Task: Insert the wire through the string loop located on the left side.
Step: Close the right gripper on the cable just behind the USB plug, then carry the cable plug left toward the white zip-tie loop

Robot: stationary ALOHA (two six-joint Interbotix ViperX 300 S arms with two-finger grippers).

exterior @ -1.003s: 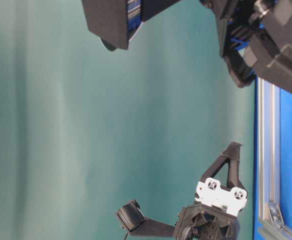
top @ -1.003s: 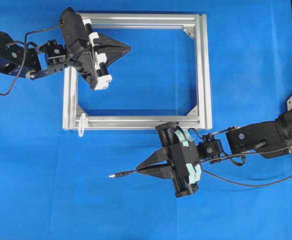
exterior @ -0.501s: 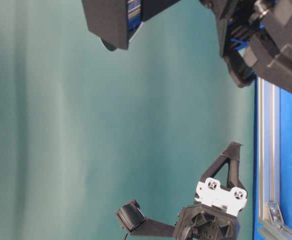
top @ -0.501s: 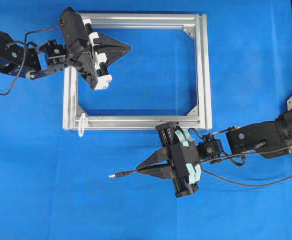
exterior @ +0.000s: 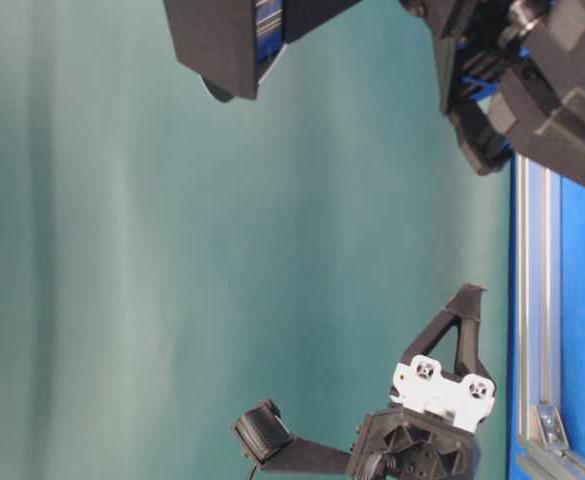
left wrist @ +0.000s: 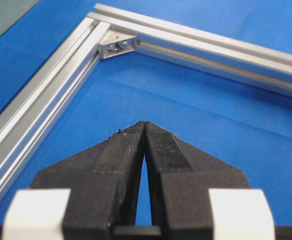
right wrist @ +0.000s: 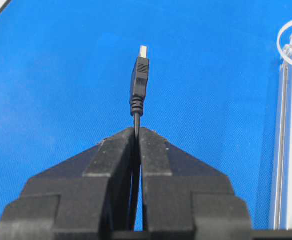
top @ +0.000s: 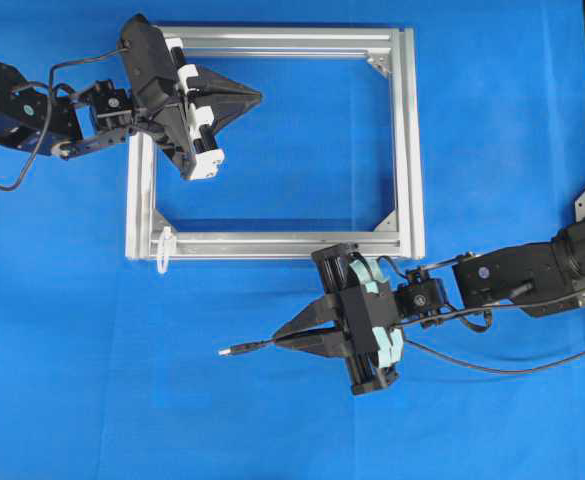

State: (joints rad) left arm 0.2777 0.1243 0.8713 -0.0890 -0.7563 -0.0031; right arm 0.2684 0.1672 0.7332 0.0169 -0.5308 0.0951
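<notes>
- My right gripper (top: pixel 277 340) is clamped on the wire (top: pixel 247 347), jaws pinched together just behind the plug; in the right wrist view the plug (right wrist: pixel 139 80) stands straight out past my fingertips toward twelve o'clock, silvery tip foremost.
- From overhead, the plug end juts out of that gripper toward nine o'clock, over the blue mat (top: pixel 92 380) and below the frame's bottom bar.
- The rest of the wire trails away behind my right wrist toward three o'clock, curving across the mat to the picture's right edge.
- The string loop (top: pixel 162 250) hangs at the bottom-left corner of the aluminium frame (top: pixel 407 140), a thin whitish ring reaching from the bar down onto the mat.
- Seen from overhead, the loop sits at about ten o'clock from the plug tip, apart from it, with bare mat between them.
- In the right wrist view the loop (right wrist: pixel 290 37) shows at about two o'clock from the plug, wrapped round the frame's corner at the picture's right edge.
- My left gripper (top: pixel 257 97) is pressed together on nothing, its tips touching; it sits inside the frame's opening near the top-left corner, pointing toward three o'clock.
- In the left wrist view those closed fingertips (left wrist: pixel 145 125) hang over the mat, with a frame corner bracket (left wrist: pixel 117 45) at eleven o'clock.
- The table-level view shows only the arms' dark bodies; neither wire nor loop can be made out there.
</notes>
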